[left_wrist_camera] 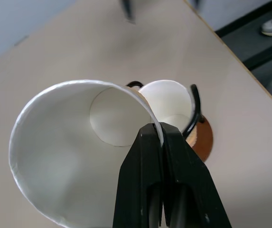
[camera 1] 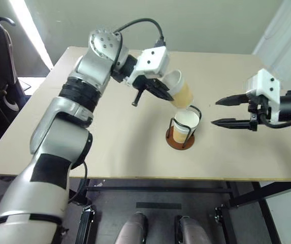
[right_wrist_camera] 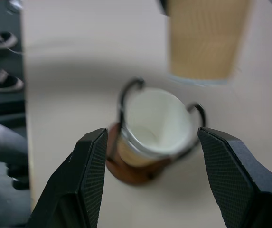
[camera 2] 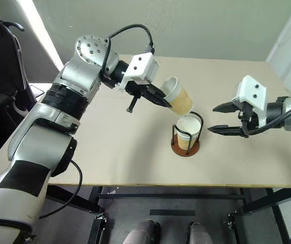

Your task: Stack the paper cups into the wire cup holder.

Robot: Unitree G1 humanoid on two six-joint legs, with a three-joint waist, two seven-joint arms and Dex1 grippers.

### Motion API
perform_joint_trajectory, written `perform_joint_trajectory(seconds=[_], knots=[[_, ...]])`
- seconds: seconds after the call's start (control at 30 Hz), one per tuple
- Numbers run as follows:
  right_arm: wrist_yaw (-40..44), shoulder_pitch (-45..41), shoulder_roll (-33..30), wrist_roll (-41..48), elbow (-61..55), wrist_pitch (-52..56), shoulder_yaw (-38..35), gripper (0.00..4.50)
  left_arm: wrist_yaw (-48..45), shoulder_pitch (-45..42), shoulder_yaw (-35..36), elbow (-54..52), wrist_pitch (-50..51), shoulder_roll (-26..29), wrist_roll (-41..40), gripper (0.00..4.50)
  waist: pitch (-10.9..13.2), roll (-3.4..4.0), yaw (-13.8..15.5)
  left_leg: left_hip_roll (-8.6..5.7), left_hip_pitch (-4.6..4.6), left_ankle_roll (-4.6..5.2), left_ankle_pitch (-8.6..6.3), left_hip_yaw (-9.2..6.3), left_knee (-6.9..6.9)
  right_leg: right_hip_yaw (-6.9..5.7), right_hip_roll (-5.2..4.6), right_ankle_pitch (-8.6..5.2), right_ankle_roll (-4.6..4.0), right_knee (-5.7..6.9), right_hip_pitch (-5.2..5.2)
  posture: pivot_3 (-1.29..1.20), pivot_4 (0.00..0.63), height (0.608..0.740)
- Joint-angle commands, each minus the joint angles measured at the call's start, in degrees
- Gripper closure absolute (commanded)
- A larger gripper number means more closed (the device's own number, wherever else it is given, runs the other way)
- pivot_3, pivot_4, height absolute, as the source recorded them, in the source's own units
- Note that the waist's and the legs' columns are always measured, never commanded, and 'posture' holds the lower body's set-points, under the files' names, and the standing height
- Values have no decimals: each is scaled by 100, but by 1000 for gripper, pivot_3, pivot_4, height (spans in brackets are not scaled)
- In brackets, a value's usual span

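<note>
Left hand (left_wrist_camera: 163, 137) pinches paper cup (left_wrist_camera: 69, 156) rim.

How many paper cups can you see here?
2. One paper cup is pinched at its rim by the left gripper, tilted above the wire holder. The other cup sits in that holder; another nested inside it could be hidden.
</note>
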Motion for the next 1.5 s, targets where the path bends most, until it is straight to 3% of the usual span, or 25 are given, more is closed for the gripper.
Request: perform_joint_trajectory(seconds=[0.03,0.6,0.93,1.5], knots=[[204,-63,-251,-207,233,-302,-172,1474,-167,-216,-212,-139,-60,52,-280,4485,0,0,1,2,0,0,0,-2,0,-1,-1,0,0,0,0,0,150,740],[398,-543,-467,210,119,141,-645,1474,-167,-764,-774,600,-603,-560,-404,4485,0,0,15,0,-1,9,0,7,2,4,-6,3,15,-4,6,0,150,740],[220,-1073,-673,569,36,469,-1086,1474,-167,-766,-1020,668,-814,-536,-467,4485,0,0,22,-2,-1,9,-1,4,3,4,-6,2,18,-6,7,0,150,740],[60,-1331,-935,801,-63,692,-1145,1474,-167,-840,-1452,1012,-1109,-654,-454,4485,0,0,41,-4,-3,11,0,4,5,3,-8,-1,25,-5,7,0,150,740]])
